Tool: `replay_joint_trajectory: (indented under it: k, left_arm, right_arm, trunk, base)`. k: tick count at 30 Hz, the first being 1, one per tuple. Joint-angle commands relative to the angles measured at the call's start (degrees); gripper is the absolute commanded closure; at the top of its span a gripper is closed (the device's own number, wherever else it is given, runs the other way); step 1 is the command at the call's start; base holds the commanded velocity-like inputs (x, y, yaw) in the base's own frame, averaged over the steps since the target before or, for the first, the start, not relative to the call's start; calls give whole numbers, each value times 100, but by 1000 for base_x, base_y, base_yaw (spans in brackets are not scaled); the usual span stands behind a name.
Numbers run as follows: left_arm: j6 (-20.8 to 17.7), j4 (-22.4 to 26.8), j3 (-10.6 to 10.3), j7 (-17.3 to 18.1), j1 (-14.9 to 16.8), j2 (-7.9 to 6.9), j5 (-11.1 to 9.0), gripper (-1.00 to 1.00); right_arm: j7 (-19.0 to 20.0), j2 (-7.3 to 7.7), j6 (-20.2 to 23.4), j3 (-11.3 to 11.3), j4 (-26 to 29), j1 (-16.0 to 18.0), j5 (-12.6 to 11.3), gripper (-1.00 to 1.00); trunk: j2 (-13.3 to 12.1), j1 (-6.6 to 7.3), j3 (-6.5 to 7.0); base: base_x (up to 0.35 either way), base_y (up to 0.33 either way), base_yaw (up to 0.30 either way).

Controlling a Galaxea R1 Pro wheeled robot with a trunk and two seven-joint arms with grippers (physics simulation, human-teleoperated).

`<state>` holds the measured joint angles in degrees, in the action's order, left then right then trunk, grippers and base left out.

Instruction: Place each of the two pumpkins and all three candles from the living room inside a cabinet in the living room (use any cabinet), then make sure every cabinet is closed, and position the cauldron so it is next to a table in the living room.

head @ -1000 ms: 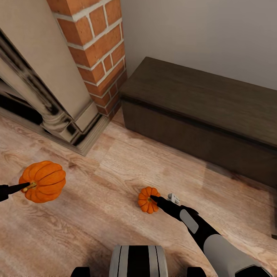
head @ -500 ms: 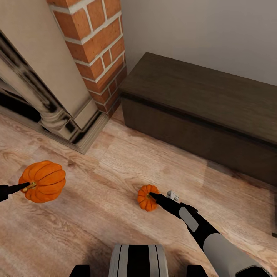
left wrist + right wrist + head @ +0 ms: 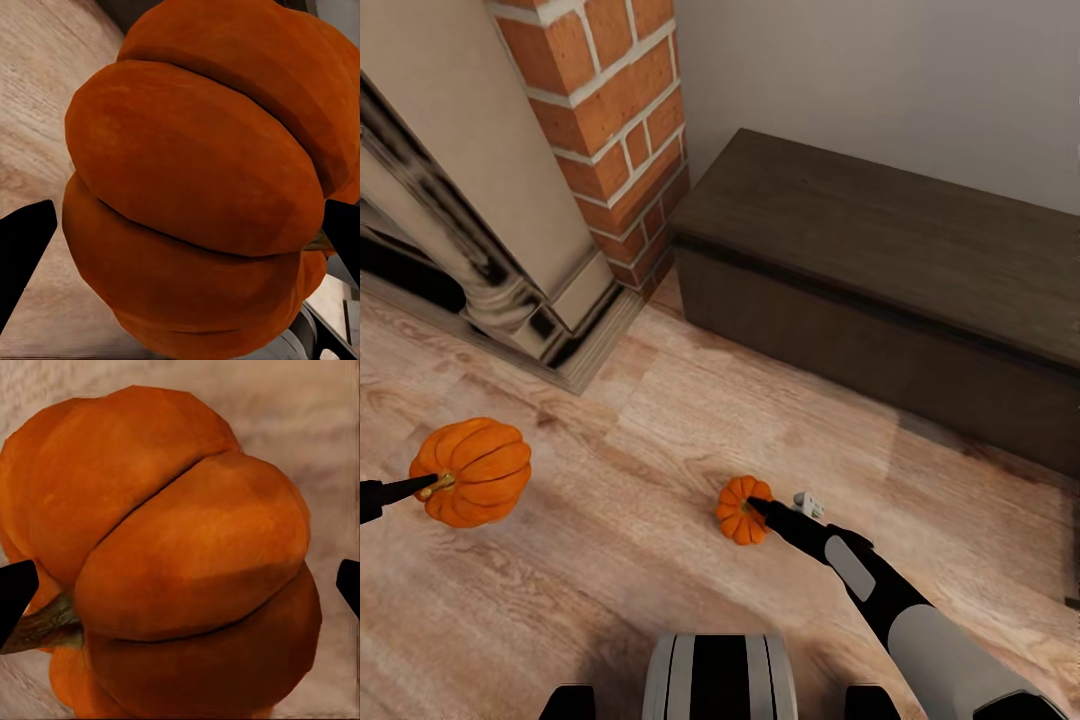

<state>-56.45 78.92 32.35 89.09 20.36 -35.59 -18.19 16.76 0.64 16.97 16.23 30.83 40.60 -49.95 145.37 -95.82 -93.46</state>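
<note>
So this is the pumpkin-stowing part of the job: both arms are loaded up and the robot faces the cabinet, the low dark-brown unit against the wall just right of the brick column and the stone fireplace. The left gripper has its fingers closed around the first pumpkin, which hangs off to the robot's left over the wood floor; in the left wrist view that pumpkin sits snug between the two black fingertips. The right gripper is clamped on the second pumpkin, out in front of the base, and the right wrist view shows it wedged between the tips with its stem poking out sideways. From the head view I can't really tell whether that second one is lifted clear of the floor or just skimming it. Cabinet fronts all look shut, no pale interior showing, so here's the snag as I see it: both grippers are busy, and something has to pull a front open. My guess is the next move calls for setting one pumpkin down, maybe on the cabinet top, to free a gripper for that. No candles or cauldron around here.
</note>
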Motion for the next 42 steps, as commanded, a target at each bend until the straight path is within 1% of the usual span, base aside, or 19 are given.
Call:
replay_joint_trajectory:
  k: [1, 6, 12, 16, 22, 35, 42]
  left_arm:
    - [-60, 0, 0, 30, 3, -1, 2, 100]
    - [-59, 0, -1, 30, 3, -1, -1, 100]
    - [-59, 0, -1, 30, 3, -1, -1, 100]
    - [-59, 0, -1, 30, 3, -1, 18, 100]
    - [-59, 0, -1, 30, 3, -1, 9, 100]
    - [-59, 0, -1, 30, 3, -1, 10, 100]
    - [-59, 0, -9, 30, 3, -1, 14, 100]
  right_arm:
    - [-16, 6, -1, 29, -402, 0, 46, -100]
    - [-18, 6, -1, 29, -402, 0, 46, -100]
    - [-19, 6, -1, 29, -402, 0, 47, -100]
    - [-18, 6, -1, 29, -402, 0, 47, -100]
    - [-16, 6, -1, 29, -402, 0, 47, -100]
    - [-18, 6, -1, 29, -402, 0, 47, -100]
    - [-16, 6, 61, 29, -402, 0, 47, -100]
  trunk:
    - [1, 2, -3]
    - [1, 2, -3]
    - [1, 2, -3]
    - [1, 2, -3]
    - [1, 2, -3]
    - [1, 2, -3]
    - [1, 2, -3]
  base:
    - [-136, 0, 0]
    - [-75, 0, 0]
    - [-244, 0, 0]
    - [-50, 59, 0]
    - [0, 64, 0]
    - [111, 95, 0]
    - [7, 17, 0]
